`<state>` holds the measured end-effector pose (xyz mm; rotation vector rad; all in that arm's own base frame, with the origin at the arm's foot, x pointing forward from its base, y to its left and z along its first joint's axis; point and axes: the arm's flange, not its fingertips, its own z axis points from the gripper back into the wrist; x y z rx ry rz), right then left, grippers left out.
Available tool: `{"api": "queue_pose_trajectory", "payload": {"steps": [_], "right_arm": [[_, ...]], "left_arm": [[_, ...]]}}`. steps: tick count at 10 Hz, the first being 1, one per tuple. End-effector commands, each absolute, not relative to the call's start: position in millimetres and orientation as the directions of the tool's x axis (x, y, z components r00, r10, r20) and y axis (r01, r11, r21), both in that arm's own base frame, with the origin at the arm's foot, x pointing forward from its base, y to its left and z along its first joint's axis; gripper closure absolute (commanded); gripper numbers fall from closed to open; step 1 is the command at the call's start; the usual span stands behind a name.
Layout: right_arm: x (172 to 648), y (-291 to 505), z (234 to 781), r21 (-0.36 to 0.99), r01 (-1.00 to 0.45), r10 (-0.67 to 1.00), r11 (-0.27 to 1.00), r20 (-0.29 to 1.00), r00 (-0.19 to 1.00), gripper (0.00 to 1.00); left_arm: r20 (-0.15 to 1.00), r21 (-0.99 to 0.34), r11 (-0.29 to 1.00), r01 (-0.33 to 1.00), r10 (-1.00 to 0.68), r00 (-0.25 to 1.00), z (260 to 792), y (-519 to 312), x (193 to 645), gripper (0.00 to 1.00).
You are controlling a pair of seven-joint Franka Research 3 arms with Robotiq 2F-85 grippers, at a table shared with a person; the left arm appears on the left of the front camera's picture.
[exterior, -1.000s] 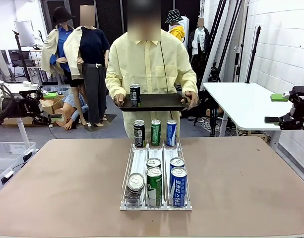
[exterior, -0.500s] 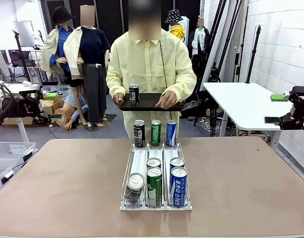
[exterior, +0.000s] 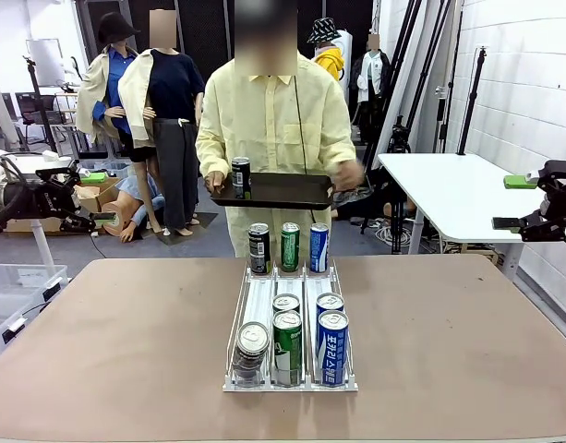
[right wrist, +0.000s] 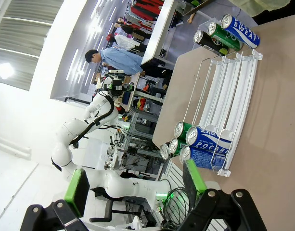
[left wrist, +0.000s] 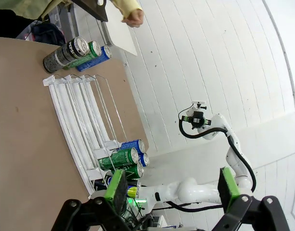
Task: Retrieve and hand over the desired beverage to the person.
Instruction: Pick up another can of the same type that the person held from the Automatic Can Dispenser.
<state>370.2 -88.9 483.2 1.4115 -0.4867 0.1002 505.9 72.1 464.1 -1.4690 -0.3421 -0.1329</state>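
Note:
The person (exterior: 275, 120) stands at the table's far side and holds a black tray (exterior: 281, 192) with one dark can (exterior: 240, 173) upright on it. One hand (exterior: 343, 173) is off the tray, blurred. A wire rack (exterior: 260, 300) on the table holds black (exterior: 258, 248), green (exterior: 290, 246) and blue (exterior: 319, 247) cans at the back and several more at the front (exterior: 287, 343). Which beverage is desired I cannot tell. My left gripper (exterior: 93, 197) (left wrist: 172, 190) and right gripper (exterior: 511, 203) (right wrist: 136, 185) hang open and empty, far out to either side of the table.
The brown table (exterior: 126, 332) is bare around the rack. A white table (exterior: 449, 185) stands at the right behind my right gripper. A clear plastic bin (exterior: 10, 286) sits on the floor at the left. Stands and shelves fill the background.
The person has taken one hand off the tray and swung it out to the picture's right. The tray and its can shifted a little to the left. Both arms stayed still.

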Motion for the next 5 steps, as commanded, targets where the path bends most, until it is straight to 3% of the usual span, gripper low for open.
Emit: {"api": "queue_pose_trajectory", "payload": {"steps": [1, 5], "right_arm": [[370.1, -88.7, 484.1, 0.924, -0.348, -0.217, 0.16, 0.377, 0.9, 0.0], [370.1, -88.7, 484.1, 0.924, -0.348, -0.217, 0.16, 0.377, 0.9, 0.0]], "left_arm": [[0.307, -0.949, 0.114, 0.294, 0.123, 0.944, 464.5, 71.7, 504.2, 0.0], [0.307, -0.949, 0.114, 0.294, 0.123, 0.944, 464.5, 71.7, 504.2, 0.0]]}}
